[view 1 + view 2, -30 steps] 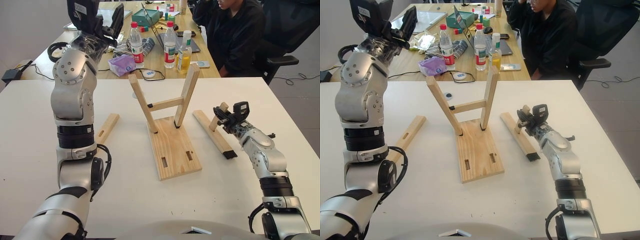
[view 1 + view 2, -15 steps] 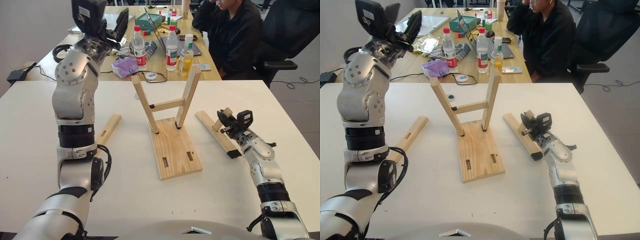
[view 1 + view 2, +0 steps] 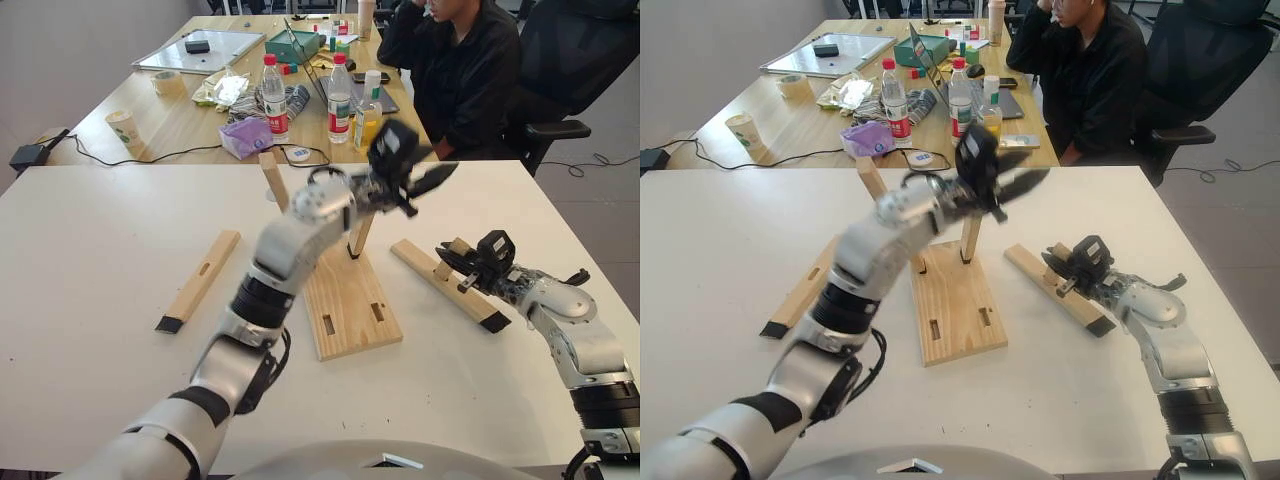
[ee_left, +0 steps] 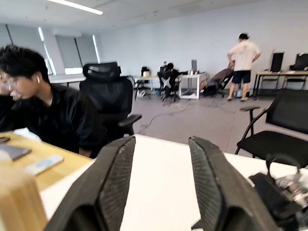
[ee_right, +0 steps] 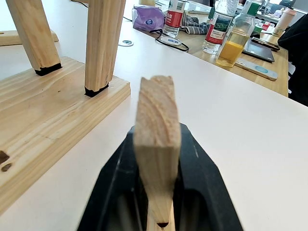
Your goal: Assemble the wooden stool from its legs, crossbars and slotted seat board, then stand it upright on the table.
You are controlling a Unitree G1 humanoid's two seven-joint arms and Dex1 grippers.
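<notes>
The slotted seat board (image 3: pixel 352 305) lies flat mid-table with two legs standing in it; the left one (image 3: pixel 272 180) shows above my left arm, the right one (image 3: pixel 359 238) shows below it. My left arm stretches across them, its gripper (image 3: pixel 425 188) open in the air just right of the right leg's top, fingers (image 4: pixel 113 187) spread with nothing between. My right gripper (image 3: pixel 463 268) is shut on a short crossbar (image 5: pixel 156 139), standing in a loose leg (image 3: pixel 450 287) lying right of the board. Another loose leg (image 3: pixel 200 280) lies to the left.
Behind the white table (image 3: pixel 90 220) stands a wooden desk with bottles (image 3: pixel 340 95), a purple pack (image 3: pixel 245 135), cables and a paper cup (image 3: pixel 122 128). A seated person is at the back right. Bare tabletop lies at the front and far left.
My left arm has swung down from high at the rear left and across the standing legs to the right. The right gripper still holds the crossbar by the loose leg. The camera shifted slightly.
</notes>
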